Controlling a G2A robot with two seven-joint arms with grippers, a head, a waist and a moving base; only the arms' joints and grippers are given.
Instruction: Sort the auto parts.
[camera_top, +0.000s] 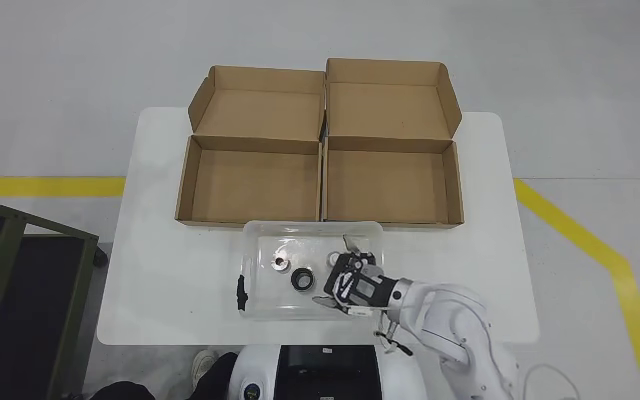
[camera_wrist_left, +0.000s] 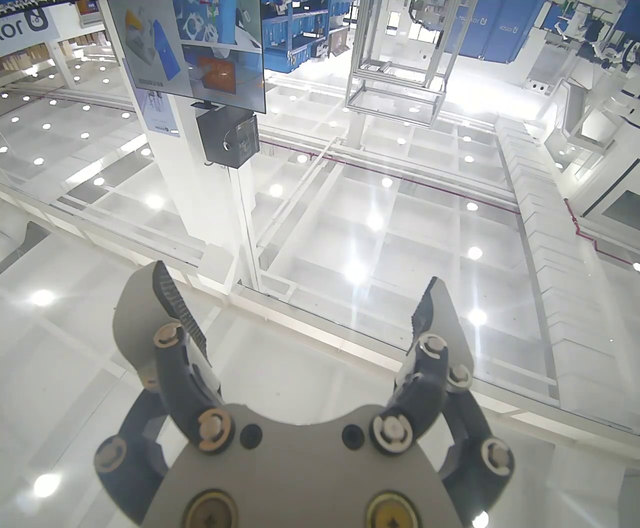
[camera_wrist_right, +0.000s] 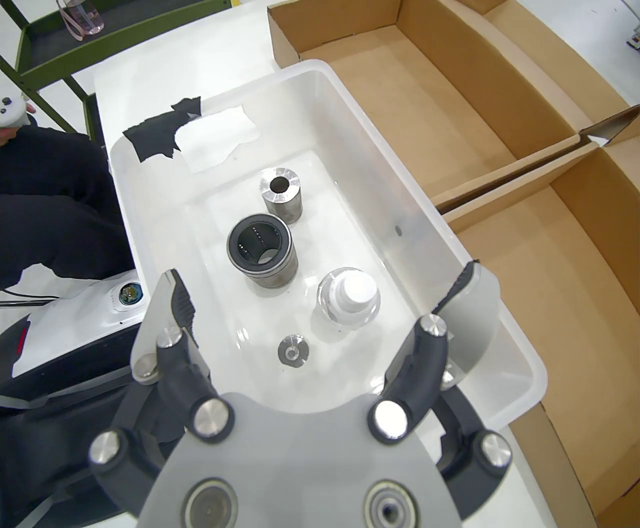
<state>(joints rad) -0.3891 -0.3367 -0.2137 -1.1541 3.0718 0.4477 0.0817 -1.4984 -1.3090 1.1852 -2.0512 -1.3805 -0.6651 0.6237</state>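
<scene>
A: Where do the fingers stand?
B: The right gripper (camera_wrist_right: 321, 276) hangs over the right end of the clear plastic bin (camera_wrist_right: 380, 165). Its fingers are spread wide and touch none of the parts.

A: And the parts?
B: All four sit on the bin's floor, ahead of the fingers. Nearest is a small flat metal disc (camera_wrist_right: 292, 350), and just beyond it a clear round piece with a white cap (camera_wrist_right: 348, 299). Next comes a linear bearing (camera_wrist_right: 261, 255), upright with its bore facing up. Farthest is a steel bushing (camera_wrist_right: 281, 194), also upright.

A: The other arm?
B: The left gripper (camera_wrist_left: 297, 277) has its fingers spread too. It points up at a ceiling of white panels and round lights, beside a column carrying a screen (camera_wrist_left: 190, 50).

A: The surface?
B: A white bench (camera_top: 150, 280). Just beyond the bin, two open cardboard boxes sit side by side, the left box (camera_top: 250, 185) and the right box (camera_top: 385, 185). A yellow line (camera_top: 60, 186) crosses the grey floor.

A: Any writing?
B: A torn white label (camera_wrist_right: 215, 137) and black tape (camera_wrist_right: 155, 132) sit on the bin's far end wall. I cannot make out any print on them.
</scene>
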